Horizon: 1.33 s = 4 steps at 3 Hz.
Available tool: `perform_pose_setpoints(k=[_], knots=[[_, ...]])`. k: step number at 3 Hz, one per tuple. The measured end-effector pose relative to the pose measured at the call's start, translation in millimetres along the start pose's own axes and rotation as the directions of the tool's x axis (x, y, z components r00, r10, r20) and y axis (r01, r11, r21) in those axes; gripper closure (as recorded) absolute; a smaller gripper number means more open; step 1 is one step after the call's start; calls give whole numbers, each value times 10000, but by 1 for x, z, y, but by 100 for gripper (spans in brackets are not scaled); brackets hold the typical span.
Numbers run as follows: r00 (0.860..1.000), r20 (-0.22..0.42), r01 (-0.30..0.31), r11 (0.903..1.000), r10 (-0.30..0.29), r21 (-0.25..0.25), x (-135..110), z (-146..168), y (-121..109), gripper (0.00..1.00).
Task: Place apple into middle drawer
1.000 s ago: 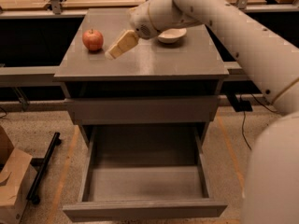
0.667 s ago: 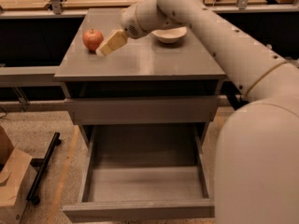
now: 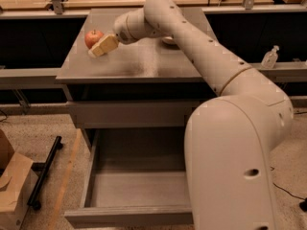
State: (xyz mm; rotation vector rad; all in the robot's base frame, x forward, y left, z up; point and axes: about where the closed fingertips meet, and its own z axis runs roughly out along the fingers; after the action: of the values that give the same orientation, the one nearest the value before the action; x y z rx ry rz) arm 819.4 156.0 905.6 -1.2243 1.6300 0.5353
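The red apple [image 3: 94,37] with yellowish patches sits on the grey cabinet top [image 3: 139,63], at its far left. My gripper [image 3: 101,47] reaches in from the right and is right beside the apple, at its front right, low over the top. It holds nothing that I can see. The middle drawer [image 3: 136,186] is pulled out wide open below, and its grey inside is bare. The closed upper drawer front [image 3: 134,113] is above it.
A cream bowl [image 3: 167,41] on the cabinet top is mostly hidden behind my arm. My arm and base fill the right side. A cardboard box [image 3: 12,190] and a black bar [image 3: 45,171] lie on the floor at left. A bottle [image 3: 268,57] stands on the right shelf.
My gripper has moved left across the cabinet top, from about midway to right beside the apple. The apple and the drawer have not moved.
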Motion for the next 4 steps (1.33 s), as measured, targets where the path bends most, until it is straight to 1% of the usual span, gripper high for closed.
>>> perform_pose_setpoints(k=[1,2,3,4], knots=[[9980,511,-342,9986,363,-404,3,40,-5,0],[9977,529,-416,9984,435,-370,5,43,-4,0],[9928,933,-740,9972,746,-98,9,58,-2,0],[9802,1711,-1093,9927,992,501,5,77,-13,0]])
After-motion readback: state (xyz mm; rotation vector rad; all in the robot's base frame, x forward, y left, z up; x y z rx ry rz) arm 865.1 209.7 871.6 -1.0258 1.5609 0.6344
